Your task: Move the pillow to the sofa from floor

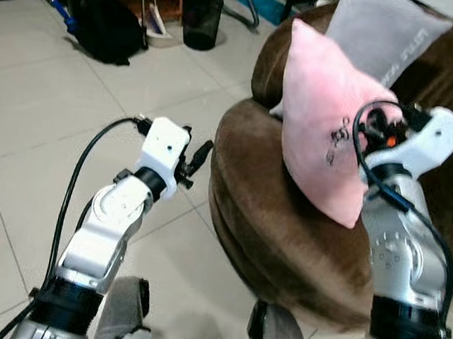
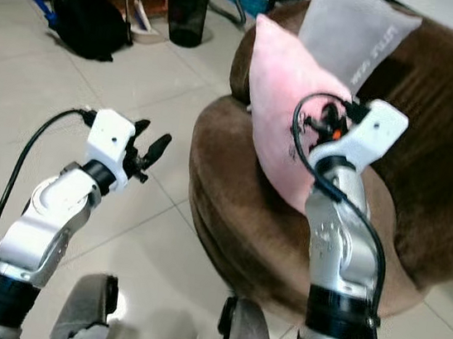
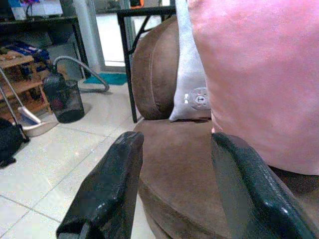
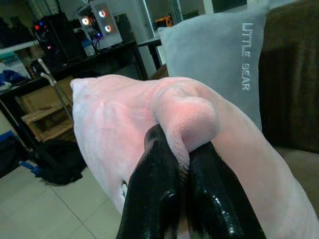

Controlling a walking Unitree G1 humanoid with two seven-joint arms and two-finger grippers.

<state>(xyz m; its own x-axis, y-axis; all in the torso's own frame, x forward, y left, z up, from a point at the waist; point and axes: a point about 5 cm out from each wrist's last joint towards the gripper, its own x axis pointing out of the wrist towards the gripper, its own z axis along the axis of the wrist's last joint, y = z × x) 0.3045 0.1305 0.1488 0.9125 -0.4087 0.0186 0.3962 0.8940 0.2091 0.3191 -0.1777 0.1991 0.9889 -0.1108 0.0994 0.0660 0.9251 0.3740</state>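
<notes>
Left gripper (image 1: pixel 196 164) idle over the floor tiles, fingers spread, nothing held. Right gripper (image 4: pixel 185 167) is pinched tight on a fold of the pink pillow (image 1: pixel 325 120) — pillow hangs upright over the brown sofa (image 1: pixel 262 216) seat, long axis near vertical, lower corner just above the cushion. Grey pillow (image 1: pixel 378 31) leans behind it. Next call: lower and release — right arm's job.

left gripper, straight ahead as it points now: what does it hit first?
Most likely the brown sofa: the left gripper, jaws open, aims at its seat edge, with the pink pillow just beside that line. Depth is unclear.
</notes>
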